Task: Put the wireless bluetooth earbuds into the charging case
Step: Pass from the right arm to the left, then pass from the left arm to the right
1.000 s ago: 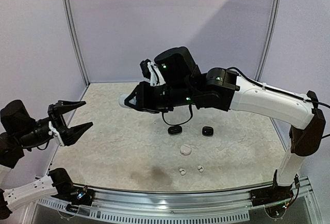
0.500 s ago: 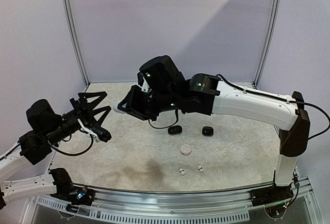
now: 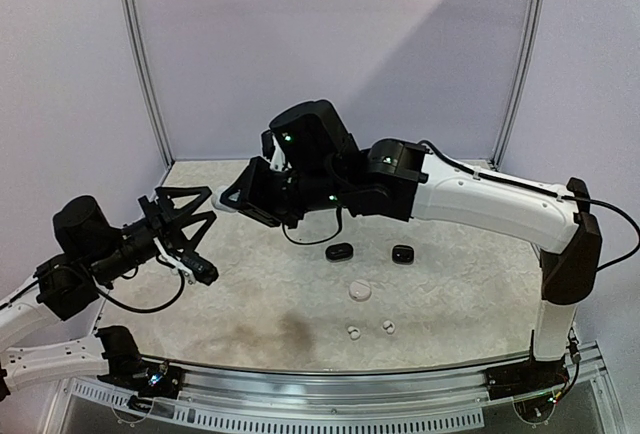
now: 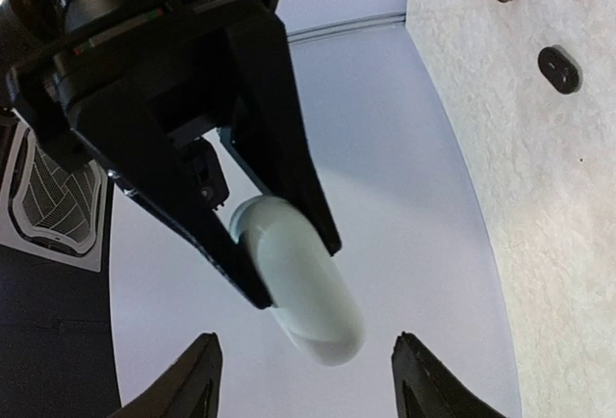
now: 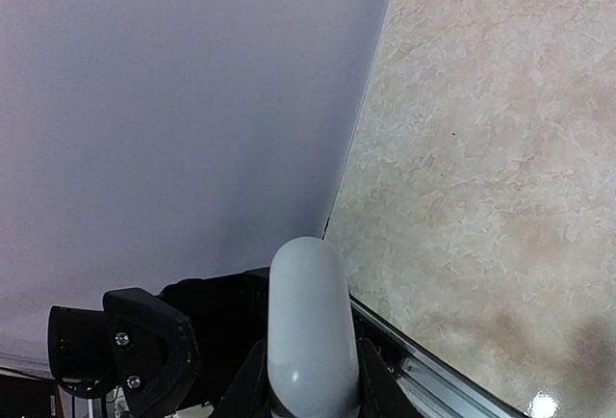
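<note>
My right gripper (image 3: 238, 197) is shut on a white pebble-shaped charging case (image 3: 224, 197) and holds it in the air over the table's left part. The case looks closed in the right wrist view (image 5: 306, 312) and the left wrist view (image 4: 298, 283). My left gripper (image 3: 205, 244) is open. Its fingertips (image 4: 207, 346) stand either side of the case's free end without touching it. Two tiny white earbuds (image 3: 352, 332) (image 3: 388, 327) lie on the table near the front. No black buds can be told apart.
Two black oval pieces (image 3: 339, 251) (image 3: 402, 253) and a white round piece (image 3: 359, 291) lie mid-table, all bigger than the buds. The black ones also show in the left wrist view (image 4: 558, 68). A purple wall and metal posts bound the marbled table (image 3: 250, 284).
My left gripper has swung right from the left edge toward the case. My right gripper has carried the case further left and slightly lower toward it.
</note>
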You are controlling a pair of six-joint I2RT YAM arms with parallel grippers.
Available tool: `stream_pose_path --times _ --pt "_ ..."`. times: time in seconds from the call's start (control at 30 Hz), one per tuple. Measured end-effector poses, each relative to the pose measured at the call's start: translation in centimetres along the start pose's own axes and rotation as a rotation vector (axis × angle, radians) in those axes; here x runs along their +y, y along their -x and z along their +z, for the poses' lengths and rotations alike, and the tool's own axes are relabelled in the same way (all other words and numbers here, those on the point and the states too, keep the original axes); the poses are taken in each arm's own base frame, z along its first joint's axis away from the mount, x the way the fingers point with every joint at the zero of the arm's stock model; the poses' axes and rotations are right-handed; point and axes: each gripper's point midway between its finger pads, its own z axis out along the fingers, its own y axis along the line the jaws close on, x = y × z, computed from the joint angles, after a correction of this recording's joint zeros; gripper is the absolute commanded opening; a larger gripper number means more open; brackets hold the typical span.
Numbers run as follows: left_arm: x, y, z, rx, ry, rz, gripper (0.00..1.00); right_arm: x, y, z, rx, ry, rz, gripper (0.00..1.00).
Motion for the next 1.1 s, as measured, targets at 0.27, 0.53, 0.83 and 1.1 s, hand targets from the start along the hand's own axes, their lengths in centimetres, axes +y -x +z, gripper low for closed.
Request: stream_pose_path --times 0.27,0.53,0.83,1.1 --pt "-0.3 -0.7 1.6 0.044 -0.048 -0.038 0.4 1.1 0.1 -0.1 -0.003 0.04 -0.002 0.0" --pt "2.8 -2.7 1.9 0.151 0.056 -0.123 0.0 3.5 1.5 -0.4 -0.029 0.129 0.036 0.0" --pt "4.2 -2.4 1.3 0.121 0.042 -0.264 0.0 4.6 1.6 -1.2 -0.042 0.155 -0.059 0.5" --pt "5.3 1.5 -0.6 -0.087 -0.152 -0.841 0.0 5.4 1.3 -6.0 -0.076 0.172 -0.329 0.62"
